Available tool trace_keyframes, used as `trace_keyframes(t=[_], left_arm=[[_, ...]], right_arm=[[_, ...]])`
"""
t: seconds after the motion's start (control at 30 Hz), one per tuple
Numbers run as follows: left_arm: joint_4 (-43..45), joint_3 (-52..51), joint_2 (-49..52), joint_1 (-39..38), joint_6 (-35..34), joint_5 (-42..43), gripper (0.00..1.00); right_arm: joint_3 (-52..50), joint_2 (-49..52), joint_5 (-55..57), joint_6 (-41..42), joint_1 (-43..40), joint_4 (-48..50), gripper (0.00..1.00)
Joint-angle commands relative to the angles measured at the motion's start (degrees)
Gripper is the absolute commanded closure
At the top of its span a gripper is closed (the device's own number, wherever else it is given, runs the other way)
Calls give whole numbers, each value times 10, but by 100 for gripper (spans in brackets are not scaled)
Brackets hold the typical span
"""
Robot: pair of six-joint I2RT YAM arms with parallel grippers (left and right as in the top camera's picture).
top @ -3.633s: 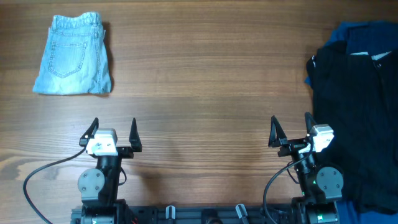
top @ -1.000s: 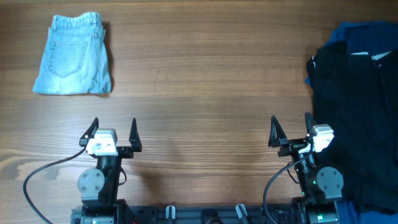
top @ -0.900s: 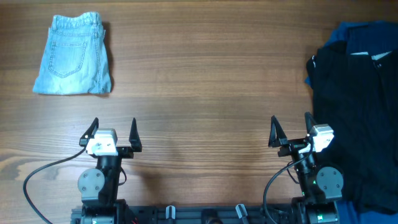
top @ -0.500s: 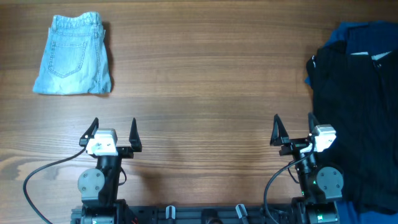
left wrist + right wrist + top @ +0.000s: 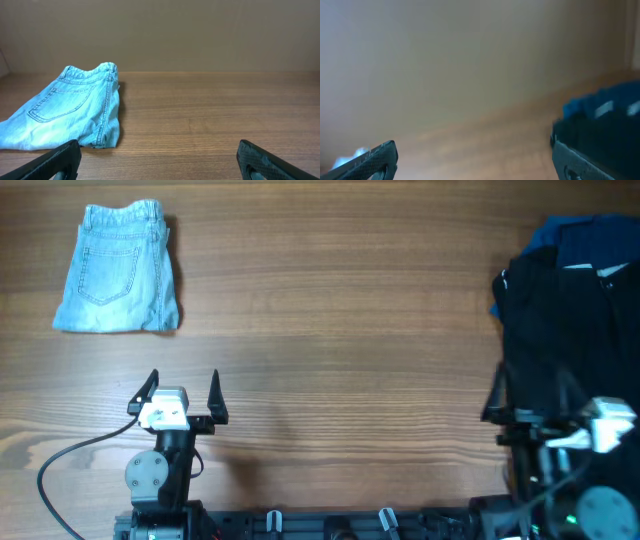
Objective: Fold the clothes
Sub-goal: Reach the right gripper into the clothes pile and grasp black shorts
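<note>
At the far left the denim shorts [image 5: 118,268] look folded already, the dark pile [image 5: 580,320] on the right not yet. Jaws on the left gripper [image 5: 183,383] and right gripper [image 5: 474,147] are spread wide, empty.

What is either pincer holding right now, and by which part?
Nothing. The left pincer and right pincer are both open and empty; the denim shorts and dark garments lie ungrasped.

Left arm [image 5: 165,450]: black frame, grey round joint housing [image 5: 150,473], white wrist block [image 5: 164,410], two black tapered fingers [image 5: 214,392]. A black cable [image 5: 42,480] loops from the base. Right arm [image 5: 525,450]: black, white block [image 5: 612,423], blurred.
</note>
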Motion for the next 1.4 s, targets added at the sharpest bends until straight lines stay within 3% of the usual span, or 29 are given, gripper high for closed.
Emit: trace_keyframes(t=[0.0, 0.2, 0.47, 0.7, 0.83, 0.9, 1.07, 1.37], left_arm=[[-1, -4, -4, -2, 13, 2, 0], [-1, -4, -4, -2, 13, 2, 0], [-1, -4, -4, -2, 13, 2, 0], [-1, -4, -4, -2, 13, 2, 0], [-1, -4, -4, -2, 13, 2, 0], [-1, -4, -4, -2, 13, 2, 0], [-1, -4, -4, -2, 13, 2, 0], [-1, -4, -4, -2, 13, 2, 0]], right_arm=[[117, 108, 32, -10, -1, -43, 0], [359, 349, 43, -39, -1, -150, 0], [682, 761, 127, -99, -29, -325, 0], [696, 1007, 73, -126, -138, -233, 0], [695, 1069, 70, -126, -160, -175, 0], [695, 1100, 55, -115, -164, -150, 16], [695, 1169, 28, -12, -163, -145, 37], [688, 1238, 27, 10, -161, -137, 30]])
